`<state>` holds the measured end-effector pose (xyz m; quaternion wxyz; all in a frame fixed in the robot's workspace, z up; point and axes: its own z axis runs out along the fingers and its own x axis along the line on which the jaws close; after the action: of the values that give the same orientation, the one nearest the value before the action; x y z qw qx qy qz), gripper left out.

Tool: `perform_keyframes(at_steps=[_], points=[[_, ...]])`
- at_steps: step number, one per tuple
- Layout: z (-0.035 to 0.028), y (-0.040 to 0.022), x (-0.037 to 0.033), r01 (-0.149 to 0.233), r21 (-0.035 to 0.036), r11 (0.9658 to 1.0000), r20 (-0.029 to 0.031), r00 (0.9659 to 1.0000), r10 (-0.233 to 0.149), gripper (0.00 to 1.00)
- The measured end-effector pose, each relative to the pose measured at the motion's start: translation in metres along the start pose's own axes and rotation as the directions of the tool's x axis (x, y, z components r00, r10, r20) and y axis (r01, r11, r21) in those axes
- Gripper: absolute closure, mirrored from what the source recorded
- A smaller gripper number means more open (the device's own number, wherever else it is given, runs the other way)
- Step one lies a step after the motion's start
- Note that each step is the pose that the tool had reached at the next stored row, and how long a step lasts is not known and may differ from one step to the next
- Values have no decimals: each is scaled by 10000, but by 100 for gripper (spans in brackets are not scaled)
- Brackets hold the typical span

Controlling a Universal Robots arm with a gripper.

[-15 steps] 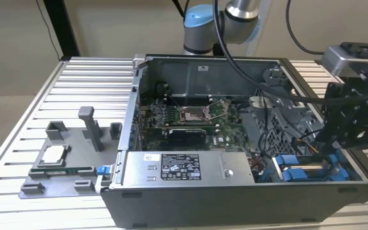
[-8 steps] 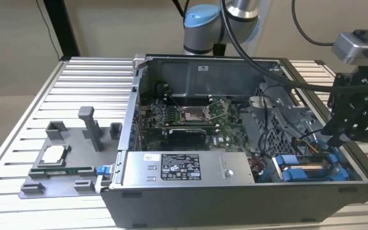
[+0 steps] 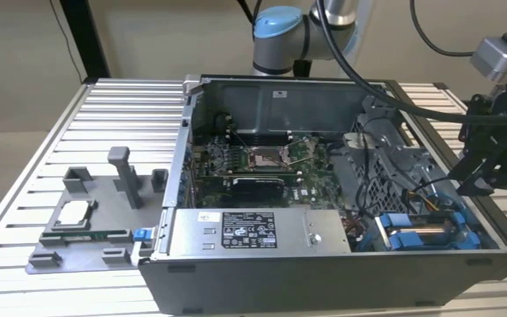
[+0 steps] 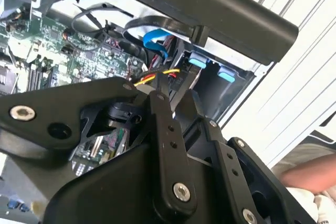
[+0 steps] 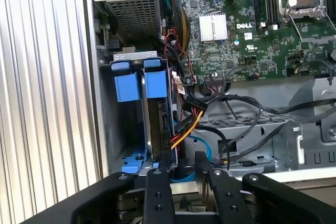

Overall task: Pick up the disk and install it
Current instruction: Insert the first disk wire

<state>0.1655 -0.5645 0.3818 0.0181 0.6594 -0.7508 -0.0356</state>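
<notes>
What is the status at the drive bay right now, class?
Tool empty, hanging above the bay. Disk seated in bay, blue carrier showing. Cables crowd alongside.

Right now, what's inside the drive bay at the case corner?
The disk stands on edge in the drive bay, blue carrier tabs showing. Cables run beside it. The pincer hovers at the bay's edge and covers one end of the disk.

A lab bench: slatted aluminium table (image 3: 77, 119) bearing an opened computer case (image 3: 324, 277).
</notes>
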Motion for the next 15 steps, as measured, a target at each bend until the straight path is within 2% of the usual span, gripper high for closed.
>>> perform_keyframes(at_steps=[15], points=[[0, -4, 0, 1, 0, 10000, 0, 10000, -1, 0]])
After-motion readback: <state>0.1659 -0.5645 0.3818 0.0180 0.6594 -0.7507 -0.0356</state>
